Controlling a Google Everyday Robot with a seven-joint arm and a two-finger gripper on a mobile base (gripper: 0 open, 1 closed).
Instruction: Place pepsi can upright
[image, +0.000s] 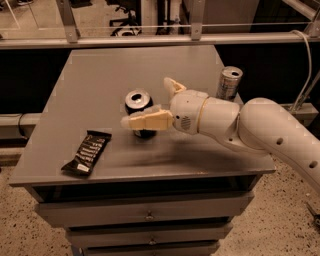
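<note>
The pepsi can (139, 101), dark blue with a silver top, leans toward the camera near the middle of the grey table (90, 80). My gripper (145, 102) reaches in from the right at the can's height, with its jaws spread. The near finger (147, 121) crosses in front of the can's body. The far finger (173, 86) sits behind and to the right of the can, apart from it. The can's lower body is partly hidden by the near finger.
A taller slim silver can (229, 82) stands at the table's right edge behind my arm. A dark snack bar (87, 152) lies near the front left. A metal rail (150, 40) runs behind the table. Drawers (145, 215) sit below the top.
</note>
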